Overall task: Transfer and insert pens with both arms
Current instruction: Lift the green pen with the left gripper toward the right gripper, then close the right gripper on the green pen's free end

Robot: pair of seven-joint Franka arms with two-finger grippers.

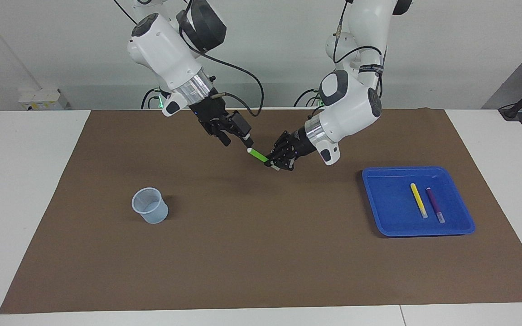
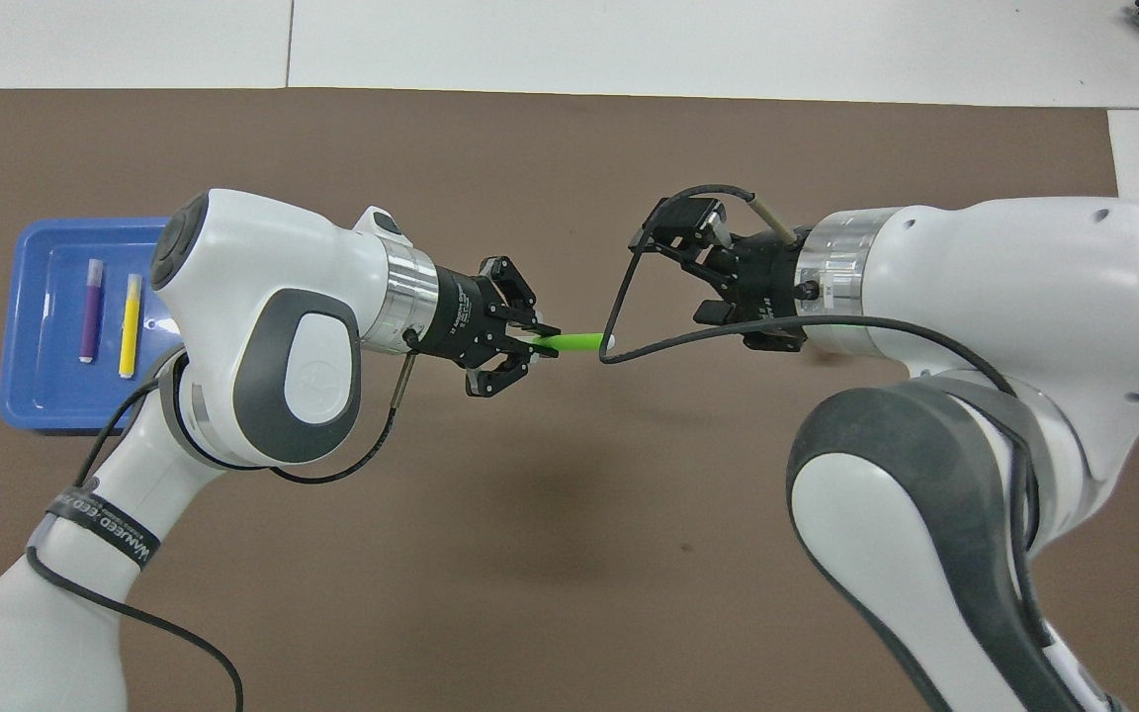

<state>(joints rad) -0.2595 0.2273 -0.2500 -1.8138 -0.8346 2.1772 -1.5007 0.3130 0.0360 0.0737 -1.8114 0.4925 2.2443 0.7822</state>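
Left gripper (image 1: pixel 271 161) clenched on green pen (image 1: pixel 258 155) above brown mat (image 1: pixel 261 253), right gripper (image 1: pixel 238 141) spread wide at the pen's pale tip

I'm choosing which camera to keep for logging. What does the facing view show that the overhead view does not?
Only the facing view shows the clear cup, standing on the brown mat toward the right arm's end; in the overhead view the right arm covers that spot. Only the overhead view shows from above that the green pen points at the right hand. Both show the left hand shut on the green pen, the right hand open close to its pale tip, and the yellow pen and purple pen lying in the blue tray.
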